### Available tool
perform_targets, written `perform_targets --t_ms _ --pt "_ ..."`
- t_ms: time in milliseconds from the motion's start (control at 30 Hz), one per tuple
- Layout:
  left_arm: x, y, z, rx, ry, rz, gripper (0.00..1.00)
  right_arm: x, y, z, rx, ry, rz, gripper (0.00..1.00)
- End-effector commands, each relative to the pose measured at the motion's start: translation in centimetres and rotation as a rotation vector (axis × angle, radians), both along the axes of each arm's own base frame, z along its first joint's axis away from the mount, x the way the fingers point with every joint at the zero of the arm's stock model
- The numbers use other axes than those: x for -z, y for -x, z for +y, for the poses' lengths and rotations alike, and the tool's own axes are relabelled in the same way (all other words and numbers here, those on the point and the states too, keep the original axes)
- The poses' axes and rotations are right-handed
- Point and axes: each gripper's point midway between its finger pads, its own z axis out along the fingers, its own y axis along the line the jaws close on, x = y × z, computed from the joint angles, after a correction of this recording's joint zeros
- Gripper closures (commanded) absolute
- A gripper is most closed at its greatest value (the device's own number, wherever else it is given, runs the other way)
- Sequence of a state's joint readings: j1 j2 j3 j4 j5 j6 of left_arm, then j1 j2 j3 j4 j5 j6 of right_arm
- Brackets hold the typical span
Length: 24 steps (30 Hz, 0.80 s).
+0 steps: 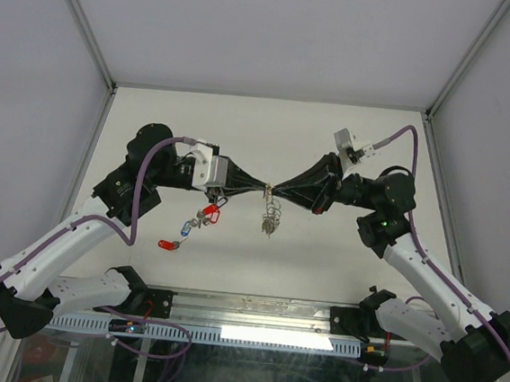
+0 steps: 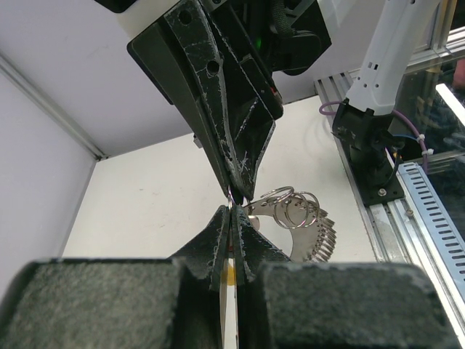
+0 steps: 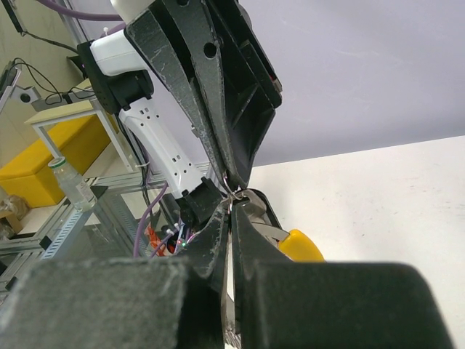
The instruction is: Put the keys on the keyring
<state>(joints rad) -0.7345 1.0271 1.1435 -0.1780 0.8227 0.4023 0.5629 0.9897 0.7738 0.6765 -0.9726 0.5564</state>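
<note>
Left gripper (image 1: pixel 260 190) and right gripper (image 1: pixel 278 191), both pinched tight, meet tip-to-tip on the keyring (image 2: pixel 280 196). Keys (image 1: pixel 272 222) hang at 6 o'clock, likely braced for threading.

A: Where's the keyring (image 1: pixel 269 190)?
B: Above mid-table (image 1: pixel 243 127), betw. left gripper (image 1: pixel 260 190) & right gripper (image 1: pixel 278 191), tips meeting on it.
A: Keys?
B: Key bunch (image 1: pixel 271 220) hangs under it; tagged keys (image 1: pixel 188 228) lie on table, left of bunch.
</note>
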Motion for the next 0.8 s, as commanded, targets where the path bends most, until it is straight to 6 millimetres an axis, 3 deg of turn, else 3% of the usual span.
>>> perform_targets --t_ms 0,767 --pt "-2.2 1.7 0.2 0.064 0.054 -0.058 1.00 -2.2 0.4 -0.5 0.031 -0.065 -0.059 1.00" --pt "-2.1 1.9 0.2 0.077 0.047 -0.051 1.00 -3.3 0.5 -1.2 0.061 -0.120 -0.071 1.00"
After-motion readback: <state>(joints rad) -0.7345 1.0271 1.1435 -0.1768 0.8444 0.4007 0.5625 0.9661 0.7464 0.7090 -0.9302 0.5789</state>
